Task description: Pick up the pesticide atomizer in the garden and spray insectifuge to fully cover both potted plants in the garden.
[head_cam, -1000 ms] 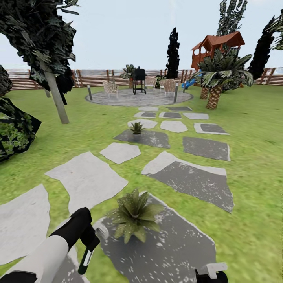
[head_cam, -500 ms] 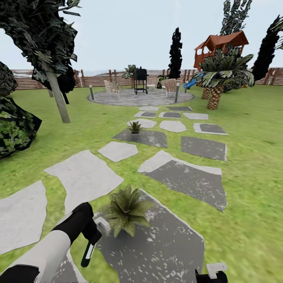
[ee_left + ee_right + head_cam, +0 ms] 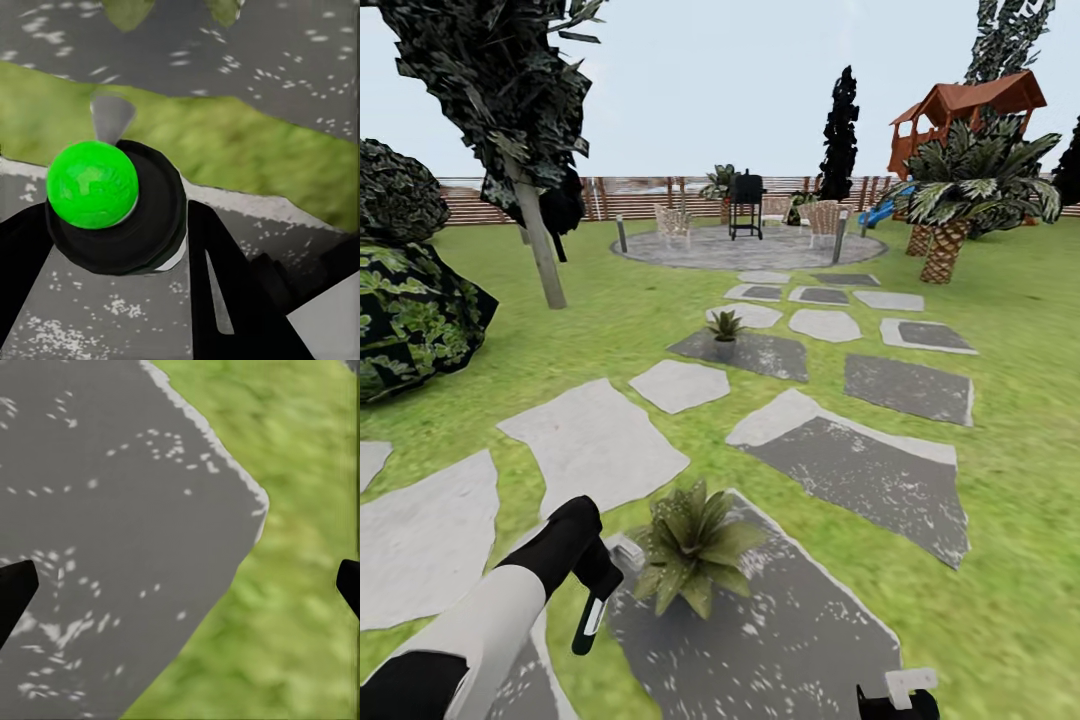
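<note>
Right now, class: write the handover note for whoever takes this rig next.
Left gripper: shut on the pesticide atomizer, a dark body with a green ball on top, beside the near potted plant.
Right gripper: open, empty, over a grey slab.
Far potted plant: up the path on another slab.
Done: atomizer picked up.
Left: spray both plants; coverage so far cannot be read.

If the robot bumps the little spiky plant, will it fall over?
Probably not: the potted plant sits low and wide on a flat grey slab. Its thin pointed leaves would likely bend first. Being small, it might slide instead.
</note>
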Available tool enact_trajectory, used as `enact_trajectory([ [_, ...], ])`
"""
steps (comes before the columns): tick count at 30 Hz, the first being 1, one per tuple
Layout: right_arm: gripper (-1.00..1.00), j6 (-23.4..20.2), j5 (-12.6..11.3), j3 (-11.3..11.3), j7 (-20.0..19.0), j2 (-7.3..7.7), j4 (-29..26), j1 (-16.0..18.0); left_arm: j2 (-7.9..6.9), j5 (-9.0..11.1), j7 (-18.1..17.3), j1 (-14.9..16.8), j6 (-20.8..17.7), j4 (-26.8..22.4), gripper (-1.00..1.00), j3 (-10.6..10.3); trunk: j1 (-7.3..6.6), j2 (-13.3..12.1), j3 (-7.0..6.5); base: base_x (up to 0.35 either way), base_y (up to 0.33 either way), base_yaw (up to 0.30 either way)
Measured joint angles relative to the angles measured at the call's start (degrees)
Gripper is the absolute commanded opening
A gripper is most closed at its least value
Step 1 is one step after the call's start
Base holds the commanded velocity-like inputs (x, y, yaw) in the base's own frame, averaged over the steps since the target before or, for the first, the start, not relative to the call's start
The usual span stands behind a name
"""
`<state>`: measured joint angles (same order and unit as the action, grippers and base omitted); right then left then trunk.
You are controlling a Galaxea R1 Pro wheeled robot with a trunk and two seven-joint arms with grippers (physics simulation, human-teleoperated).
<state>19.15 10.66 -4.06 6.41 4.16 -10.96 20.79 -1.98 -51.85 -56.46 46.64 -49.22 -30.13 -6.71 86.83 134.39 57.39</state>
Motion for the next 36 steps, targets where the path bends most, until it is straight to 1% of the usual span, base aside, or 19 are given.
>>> enact_trajectory([
  [5,1.0,0.0,0.0,0.0,0.0,0.0,0.0,0.0,0.0,0.0,0.0,0.1,-0.1,-0.1,-1.0,-0.1,0.0,0.0,0.0,0.226,-0.197,0.009],
  [7,1.0,0.0,0.0,0.0,0.0,0.0,0.0,0.0,-0.03,0.0,-0.8,1.0,-0.3,-0.1,-1.0,-0.1,0.0,0.0,0.0,0.207,-0.204,0.169],
  [8,1.0,0.0,0.0,0.0,0.0,0.0,0.0,0.0,-0.07,-0.3,-3.0,2.3,-0.9,-0.1,-1.0,-0.2,0.0,0.0,-0.01,0.201,-0.206,0.245],
  [10,1.0,0.0,0.0,0.1,0.0,-0.01,0.0,0.0,-0.11,-0.8,-6.8,3.6,-1.6,-0.1,-1.0,-0.4,0.0,0.0,0.0,0.217,-0.206,0.264],
  [12,1.0,0.0,0.0,0.1,0.0,-0.01,0.0,0.0,-0.1,-1.5,-8.2,4.1,-1.6,-0.1,-1.0,-0.7,0.0,0.0,0.0,0.228,-0.204,0.183],
  [13,1.0,0.0,0.0,0.1,0.0,-0.01,0.0,0.0,-0.1,-2.9,-8.7,4.2,-1.7,-0.1,-1.0,-1.4,0.0,0.0,0.0,0.231,-0.204,0.06],
  [14,1.0,0.0,0.0,0.1,0.0,-0.01,0.0,0.0,-0.09,-4.0,-8.9,4.3,-1.7,0.0,-1.0,-1.8,0.0,0.0,0.0,0.232,-0.204,0.039],
  [17,1.0,0.0,0.0,0.0,0.0,0.0,0.0,0.0,-0.05,-5.1,-9.1,4.3,-1.8,0.0,-1.0,-2.1,0.0,0.0,0.0,0.232,-0.204,0.015],
  [22,1.0,0.0,0.1,0.0,0.0,0.08,0.0,0.0,0.0,-5.2,-9.3,4.3,-1.8,0.1,-1.0,-2.4,0.0,0.0,0.0,0.205,-0.163,0.001],
  [25,1.0,0.0,0.1,0.0,-0.1,0.08,0.0,0.0,-0.19,-5.9,-13.4,4.4,-1.7,0.0,-1.0,-6.0,0.02,0.0,0.0,0.033,-0.019,0.0],
  [26,1.0,0.0,0.0,0.0,0.0,0.08,0.0,0.0,-0.29,-6.5,-15.3,4.4,-1.7,0.0,-1.0,-7.3,0.02,0.0,0.0,0.01,-0.006,0.0],
  [27,1.0,0.0,0.0,0.0,0.0,0.08,0.0,0.0,-0.31,-7.1,-16.4,4.5,-1.7,0.0,-1.0,-7.8,0.02,0.0,0.0,0.003,-0.002,0.0],
  [28,1.0,0.0,0.0,0.0,0.0,0.08,0.0,0.0,-0.37,-8.7,-18.3,4.4,-1.6,0.0,-1.0,-8.5,0.02,0.0,0.0,0.002,-0.001,0.0],
  [30,1.0,0.0,0.0,0.0,0.0,0.08,0.0,0.0,-0.54,-10.3,-19.3,4.4,-1.6,0.0,-1.0,-8.7,0.02,0.0,0.0,0.001,0.0,0.026],
  [36,1.0,0.0,0.0,0.0,0.0,0.0,0.0,0.0,-0.12,-11.0,-19.6,4.4,-1.6,0.0,-1.0,-8.7,0.02,0.0,0.0,0.0,0.0,0.233],
])
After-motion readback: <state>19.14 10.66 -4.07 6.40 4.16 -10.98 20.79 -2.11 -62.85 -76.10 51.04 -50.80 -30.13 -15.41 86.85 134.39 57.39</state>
